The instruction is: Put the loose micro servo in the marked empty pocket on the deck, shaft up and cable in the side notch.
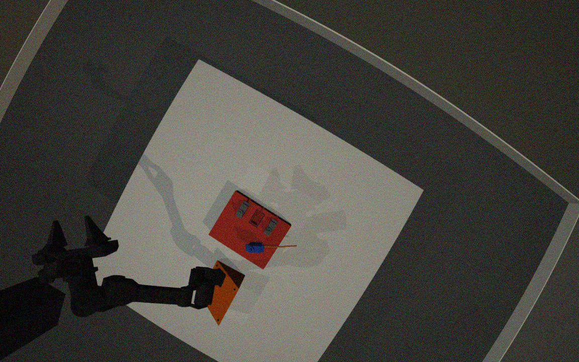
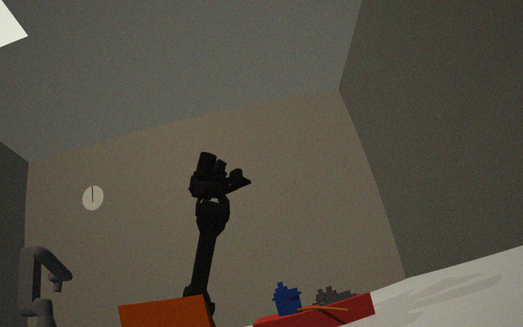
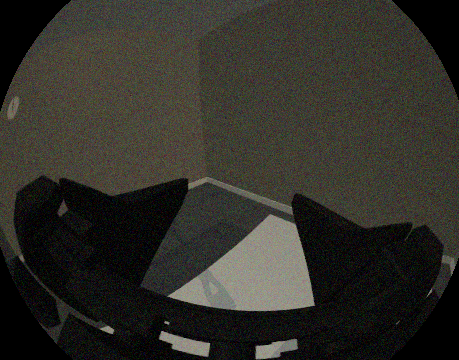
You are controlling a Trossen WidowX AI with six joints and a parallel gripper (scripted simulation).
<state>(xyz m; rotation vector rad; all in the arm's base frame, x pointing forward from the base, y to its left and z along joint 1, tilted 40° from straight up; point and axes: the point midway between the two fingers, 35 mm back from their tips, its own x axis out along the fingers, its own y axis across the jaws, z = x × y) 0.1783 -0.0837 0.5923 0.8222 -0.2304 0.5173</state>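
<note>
The blue micro servo [image 1: 255, 248] [image 2: 288, 301] stands on the bare surface of the red deck [image 1: 222, 228] [image 2: 361, 303], shaft side up, near the edge facing the orange block. Its orange cable [image 1: 282, 246] [image 2: 328, 309] sticks out past the deck's side. The empty pocket [image 1: 257, 218] is outlined between two grey servos [image 1: 242, 209] [image 1: 271, 226]; the exterior view does not show it. My gripper [image 1: 71, 218] [image 2: 250, 181] [image 3: 241, 192] is open and empty, high up and far to the left of the deck in the top view. The wrist view shows neither servo nor deck.
An orange block [image 1: 223, 303] [image 2: 165, 312] stands beside the deck, partly under my arm in the top view. Both lie on a white table top [image 1: 327, 157]. A grey arm-like shape [image 2: 27, 280] stands at the left in the exterior view.
</note>
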